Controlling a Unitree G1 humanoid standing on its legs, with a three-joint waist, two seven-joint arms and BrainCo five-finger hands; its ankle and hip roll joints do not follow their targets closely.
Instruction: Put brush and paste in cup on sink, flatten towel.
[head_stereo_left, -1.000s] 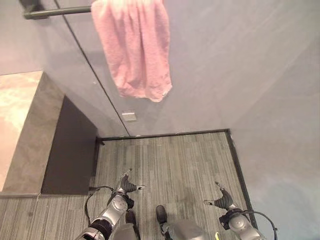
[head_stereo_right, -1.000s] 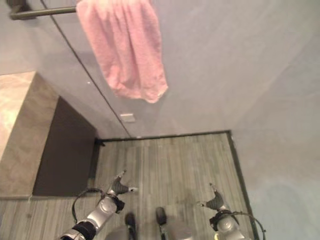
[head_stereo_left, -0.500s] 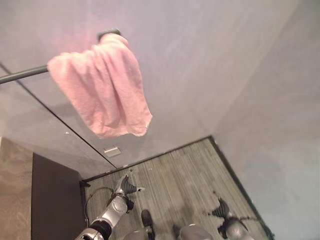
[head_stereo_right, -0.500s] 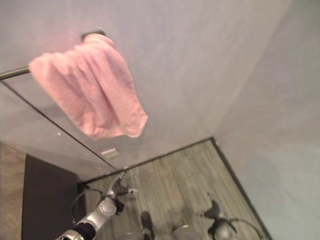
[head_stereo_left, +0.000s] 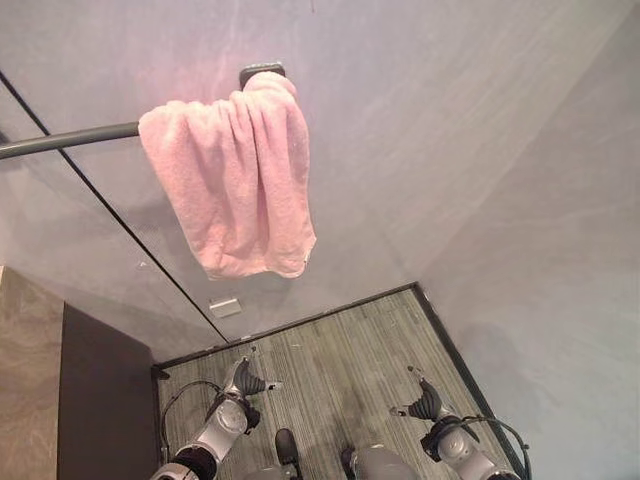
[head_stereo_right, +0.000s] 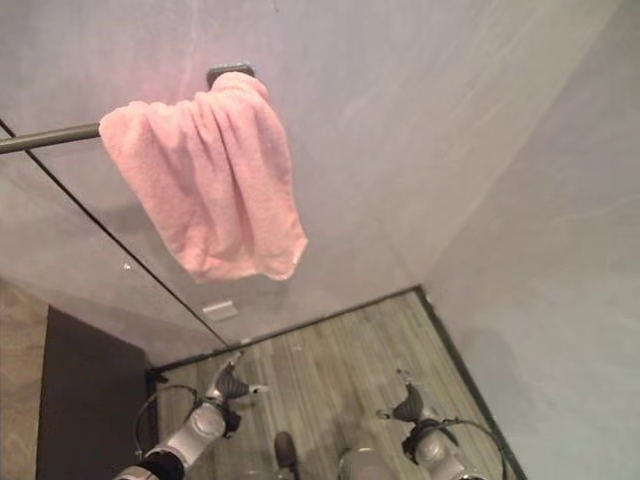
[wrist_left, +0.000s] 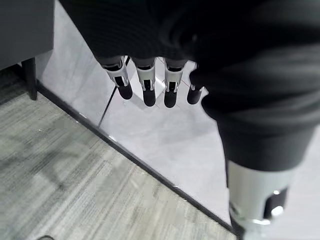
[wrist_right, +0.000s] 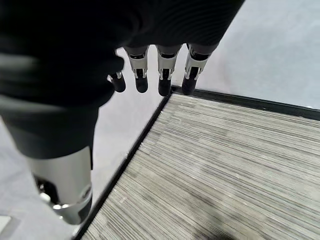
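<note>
Nothing moved but the camera and the hands — towel (head_stereo_left: 235, 180) bunched on rail (head_stereo_left: 65, 140), both hands (head_stereo_left: 243, 382) (head_stereo_left: 424, 404) relaxed, empty.

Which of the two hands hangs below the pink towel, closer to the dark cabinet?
The left hand, low over the floor under the towel; the right hand hangs toward the corner wall, away from the cabinet.

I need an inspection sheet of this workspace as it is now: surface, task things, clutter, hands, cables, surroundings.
Surface: grey striped floor; edge of a stone counter at the robot's left.
Job's things: pink towel hangs bunched over the dark rail; brush, paste, cup: nothing seen.
Clutter: nothing seen.
Hands: left hand and right hand low over the floor, fingers straight, holding nothing.
Cables: a black cable loops at each wrist.
Surroundings: grey walls, small wall plate, dark cabinet front.
</note>
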